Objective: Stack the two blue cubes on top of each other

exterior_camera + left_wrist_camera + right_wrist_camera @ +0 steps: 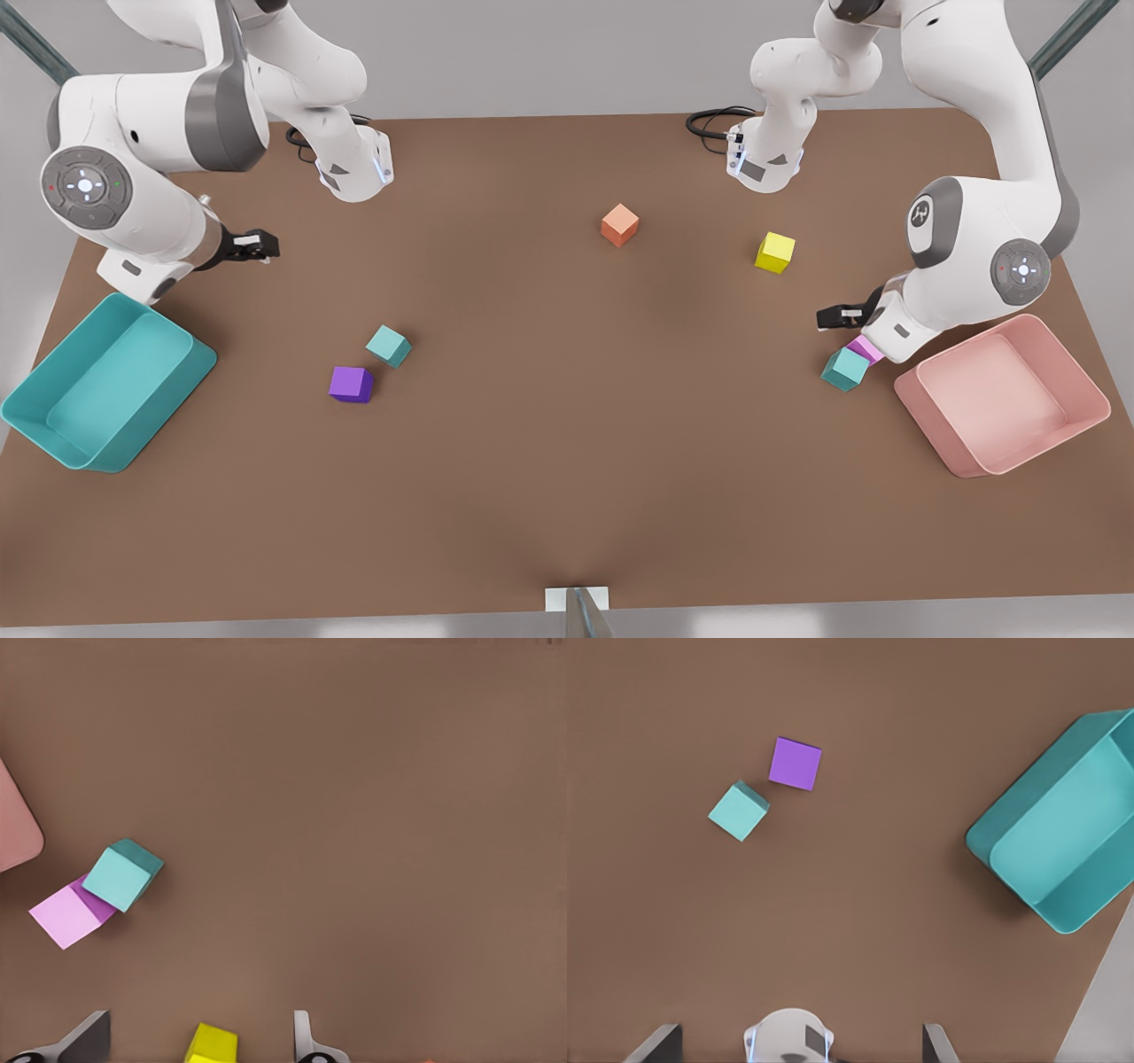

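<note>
Both end effectors spread, clear of the worktop (567,461): left end effector (837,316) high up and off to the side of one teal cube (844,369); right end effector (257,245) farther from the other teal cube (389,346).

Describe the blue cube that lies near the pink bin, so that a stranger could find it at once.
Start at the pink bin on the front view's right. Just beside its inner corner two small cubes touch each other. The blue cube is the teal-turquoise one, farther from the bin; its neighbour is a pink cube, partly under the left claw.
</note>
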Robot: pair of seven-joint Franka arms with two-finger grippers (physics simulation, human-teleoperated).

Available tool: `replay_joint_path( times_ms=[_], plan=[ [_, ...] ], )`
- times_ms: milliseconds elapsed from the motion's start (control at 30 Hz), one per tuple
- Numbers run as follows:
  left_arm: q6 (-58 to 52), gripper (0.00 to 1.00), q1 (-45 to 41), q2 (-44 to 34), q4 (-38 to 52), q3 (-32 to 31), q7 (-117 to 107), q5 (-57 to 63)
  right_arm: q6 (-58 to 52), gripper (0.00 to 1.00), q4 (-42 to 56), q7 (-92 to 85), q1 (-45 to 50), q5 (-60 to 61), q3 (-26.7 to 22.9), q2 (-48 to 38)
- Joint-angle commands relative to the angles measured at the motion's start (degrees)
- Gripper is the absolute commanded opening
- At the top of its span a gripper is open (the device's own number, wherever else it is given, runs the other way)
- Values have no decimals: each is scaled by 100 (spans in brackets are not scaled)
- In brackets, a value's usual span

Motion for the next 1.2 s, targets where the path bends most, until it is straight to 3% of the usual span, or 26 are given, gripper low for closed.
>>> replay_joint_path(
  times_ms=[0,167,300,367,467,567,767,1167],
  plan=[
    [52,100,1,12,3,-1,-170,-2,-33,100,10,-56,-3,16,2,2],
    [52,100,10,30,11,7,-162,-2,379,100,-244,15,-21,288,2,925],
    [52,100,10,39,11,-1,-162,-2,1548,100,-1273,2001,-170,974,-16,872],
    [44,100,10,56,11,-1,-170,-2,2190,100,-1827,2133,-188,974,-25,784],
    [44,100,10,74,11,-1,-170,-2,2330,100,-2064,2063,-363,859,-34,916],
    [44,100,10,74,11,-1,-170,-2,3682,100,-2723,2098,-425,859,-42,670],
    [44,100,10,74,11,-1,-170,-2,5626,100,-3918,4145,-372,798,-51,424],
    [9,100,10,109,11,-1,-170,-2,7024,100,-4719,5596,32,1176,2,723]
  ],
)
